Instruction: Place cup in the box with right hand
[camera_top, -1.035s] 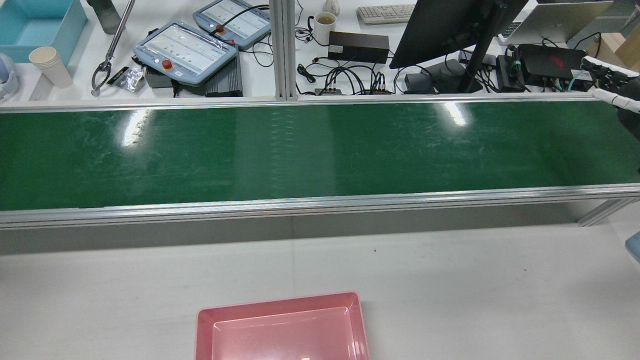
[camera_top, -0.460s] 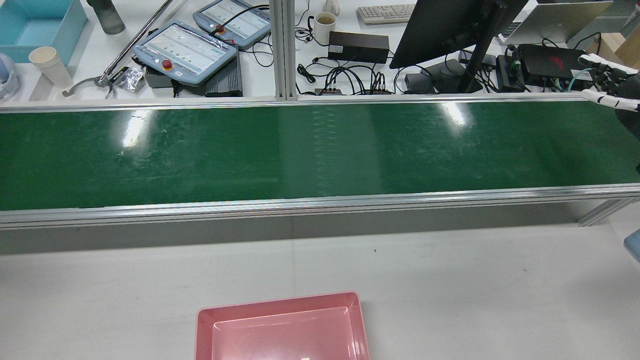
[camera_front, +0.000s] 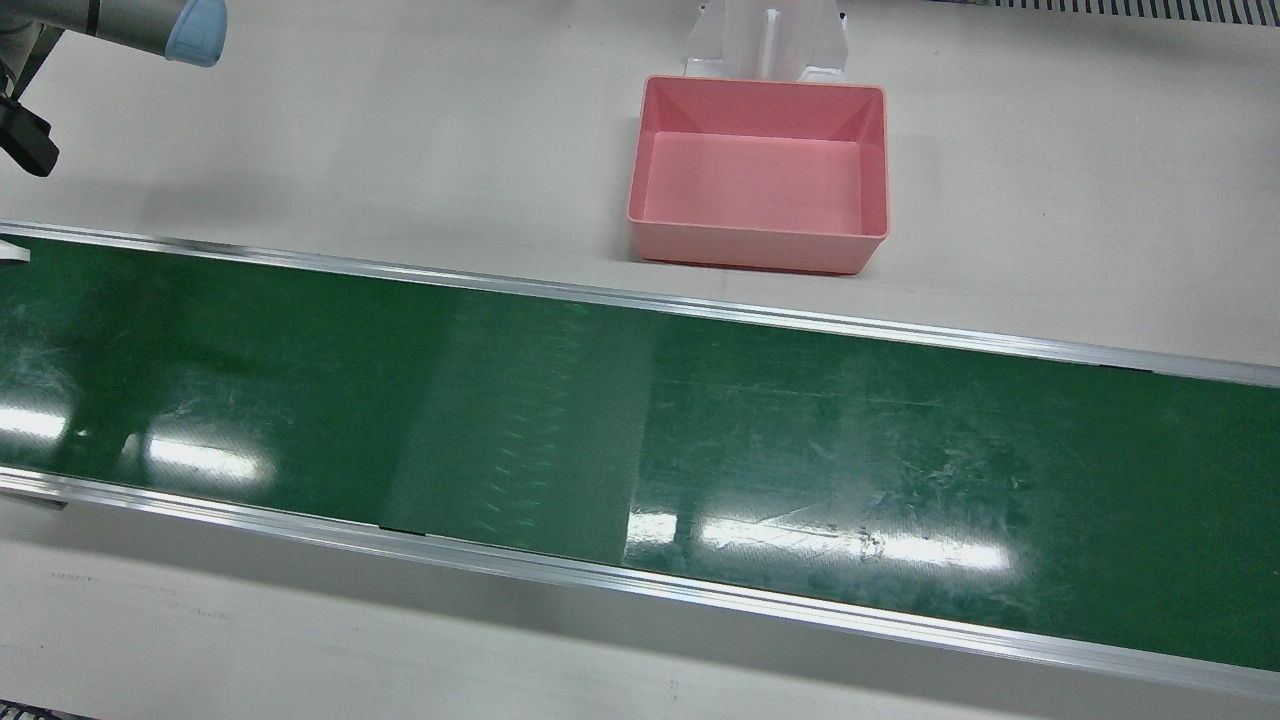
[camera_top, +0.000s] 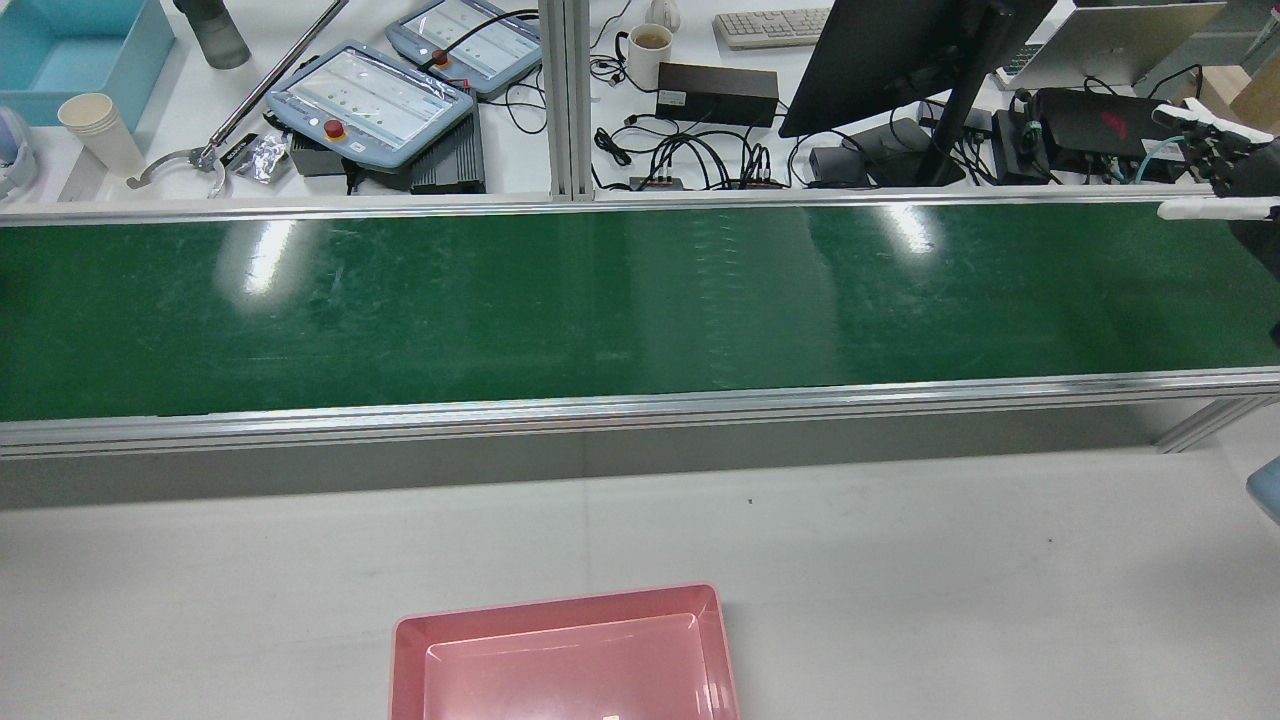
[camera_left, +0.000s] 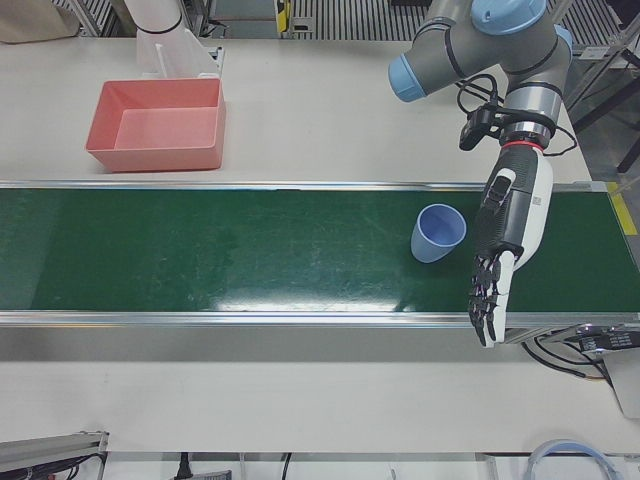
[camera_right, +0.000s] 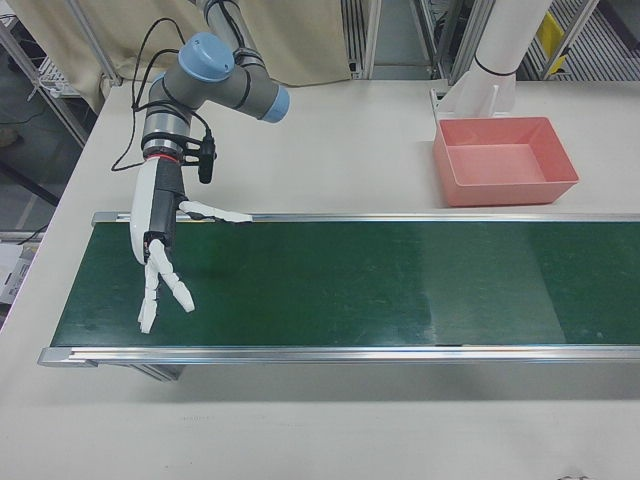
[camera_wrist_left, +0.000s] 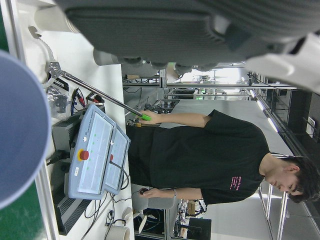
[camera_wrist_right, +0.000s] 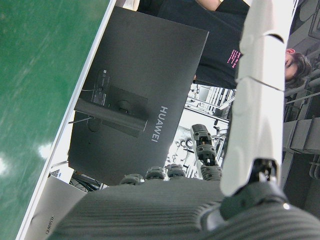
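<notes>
Waiting step: right hand (camera_right: 160, 262) hovers, fingers spread wide (holding nothing); next it must grasp the light-blue plastic cup (camera_left: 438, 232) arriving on the green belt (camera_left: 250, 250).

We saw the cup (camera_left: 438, 232) standing on the belt (camera_left: 250, 250), just beside the left hand (camera_left: 505, 240). The box (camera_right: 505, 160) sat on the table (camera_right: 330, 140) behind the belt, well apart from the right hand (camera_right: 160, 262).

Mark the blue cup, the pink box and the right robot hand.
blue cup (camera_left: 437, 234), left-front view, on its outer wall.
pink box (camera_front: 760, 183), front view, on its bare floor.
right robot hand (camera_right: 160, 262), right-front view, at the base of the spread fingers.
</notes>
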